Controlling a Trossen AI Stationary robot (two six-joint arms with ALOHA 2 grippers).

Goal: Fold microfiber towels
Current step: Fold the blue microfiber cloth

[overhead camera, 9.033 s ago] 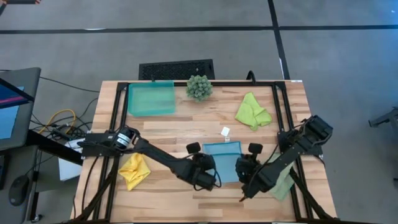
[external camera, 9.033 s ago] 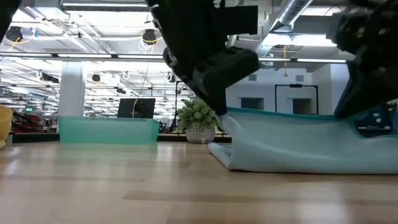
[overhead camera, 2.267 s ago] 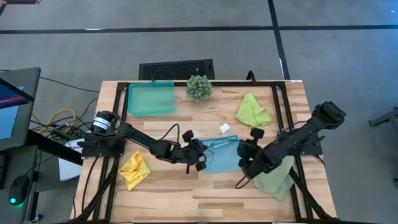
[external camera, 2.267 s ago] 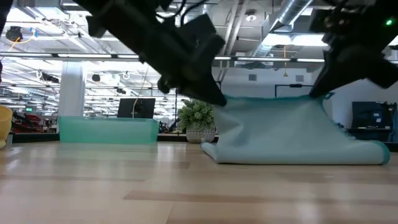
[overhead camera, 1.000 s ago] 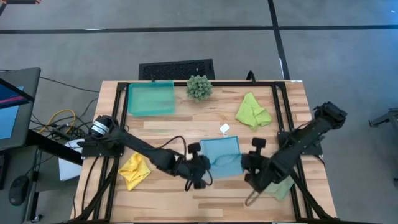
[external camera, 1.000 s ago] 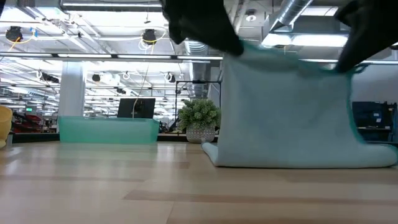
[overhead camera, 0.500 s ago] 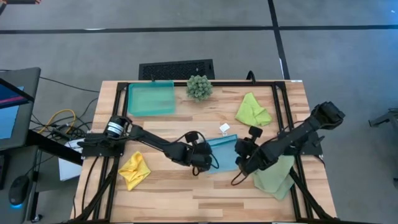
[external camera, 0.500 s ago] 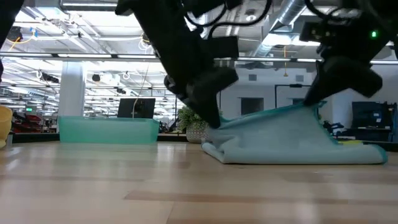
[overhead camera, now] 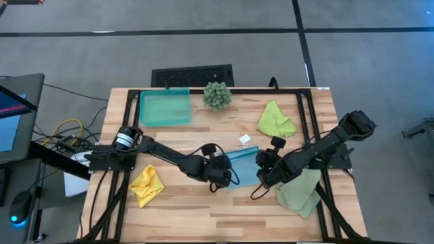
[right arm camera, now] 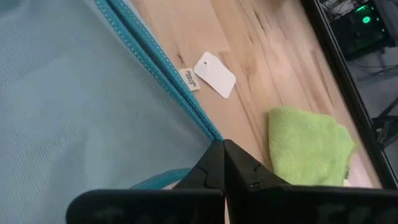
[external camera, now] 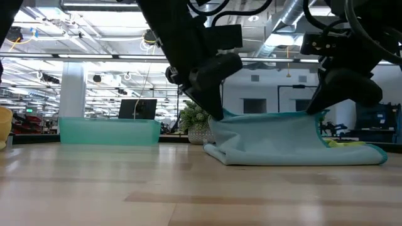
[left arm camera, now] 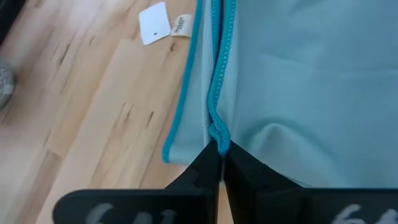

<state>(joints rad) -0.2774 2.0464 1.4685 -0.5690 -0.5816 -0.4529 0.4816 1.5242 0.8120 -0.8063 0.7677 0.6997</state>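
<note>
Now | both grippers [left arm camera: 221, 163] [right arm camera: 222, 163] pinching light blue towel [overhead camera: 244, 168] hem | white tags [right arm camera: 214, 74], print unreadable

Both arms reach low toward mid-table, left gripper [overhead camera: 226, 173] and right gripper [overhead camera: 261, 175] with jaws pinched closed.

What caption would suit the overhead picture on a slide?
Both robot hands, left hand and right hand, pinch the light blue microfiber towel over the wooden table.

light blue towel [overhead camera: 243, 167] lowered, folded edge near table
</note>
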